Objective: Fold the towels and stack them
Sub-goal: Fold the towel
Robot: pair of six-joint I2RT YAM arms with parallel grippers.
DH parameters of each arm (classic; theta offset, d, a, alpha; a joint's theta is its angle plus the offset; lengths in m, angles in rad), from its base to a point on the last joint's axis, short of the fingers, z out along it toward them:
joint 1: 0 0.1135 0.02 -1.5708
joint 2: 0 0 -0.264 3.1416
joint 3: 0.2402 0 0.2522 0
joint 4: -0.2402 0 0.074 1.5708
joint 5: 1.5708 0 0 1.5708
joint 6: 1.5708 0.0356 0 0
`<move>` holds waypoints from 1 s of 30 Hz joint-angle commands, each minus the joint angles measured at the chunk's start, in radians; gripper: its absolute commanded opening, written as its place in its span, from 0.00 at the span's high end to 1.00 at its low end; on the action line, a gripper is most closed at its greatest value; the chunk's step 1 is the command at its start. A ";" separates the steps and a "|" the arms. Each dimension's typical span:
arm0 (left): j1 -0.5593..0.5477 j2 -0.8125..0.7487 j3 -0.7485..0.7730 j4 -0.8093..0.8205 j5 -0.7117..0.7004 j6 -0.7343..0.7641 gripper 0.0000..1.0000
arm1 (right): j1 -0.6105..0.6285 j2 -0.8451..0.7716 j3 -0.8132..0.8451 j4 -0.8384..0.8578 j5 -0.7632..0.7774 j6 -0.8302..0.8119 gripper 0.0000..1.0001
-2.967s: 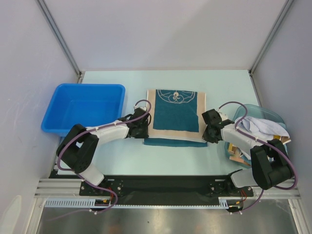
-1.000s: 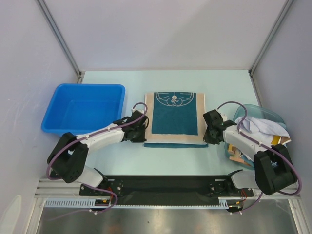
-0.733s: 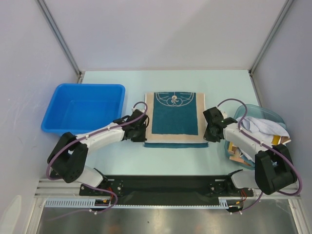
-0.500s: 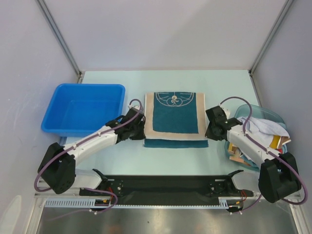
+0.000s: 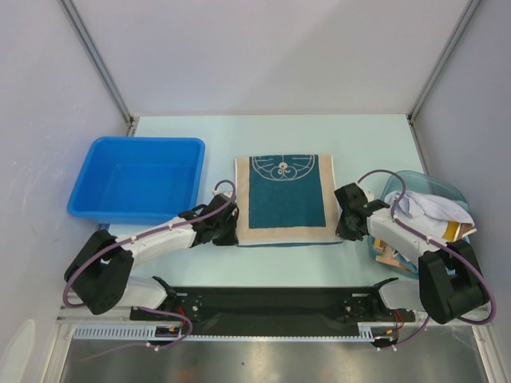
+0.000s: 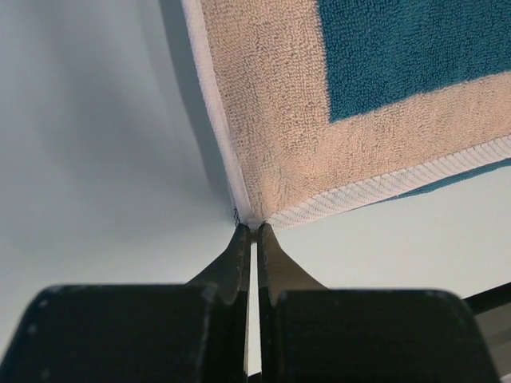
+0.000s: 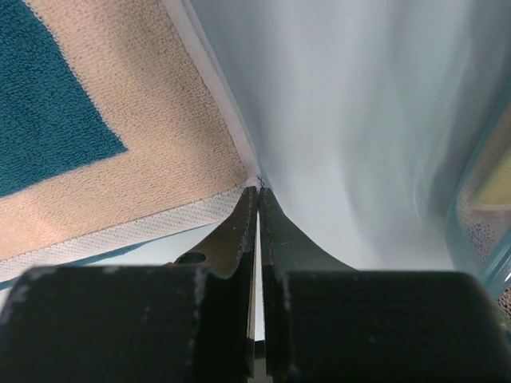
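The teal towel [image 5: 285,199], cream-bordered, lies doubled at the middle of the table [image 5: 279,259], between my two arms. My left claw [image 6: 249,231] is pressed together on the towel's near-left corner. My right claw [image 7: 257,193] pinches the near-right corner (a sliver of the lower layer peeks out beneath). To finish this fold well, I judge both corners should go down level, edge over edge, and be let go together. A pale towel [image 5: 431,206] sits in the tub [image 5: 415,174] at right.

Teal towel [image 5: 285,199], top layer's edge nearer now.
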 commanded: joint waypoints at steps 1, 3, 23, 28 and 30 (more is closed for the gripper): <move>-0.007 0.003 -0.007 0.025 -0.008 -0.018 1.00 | -0.005 -0.004 -0.005 0.018 0.047 -0.005 1.00; -0.007 0.010 -0.005 0.023 -0.008 -0.013 0.99 | -0.005 -0.001 -0.011 0.021 0.054 -0.013 1.00; -0.046 -0.031 0.003 -0.037 -0.036 -0.033 1.00 | -0.017 -0.064 -0.035 -0.039 0.073 0.039 1.00; -0.048 0.000 -0.039 0.002 -0.040 -0.045 1.00 | -0.017 -0.041 -0.045 -0.014 0.063 0.044 1.00; -0.048 0.001 -0.047 0.008 -0.040 -0.047 1.00 | -0.017 -0.037 -0.050 -0.008 0.060 0.042 1.00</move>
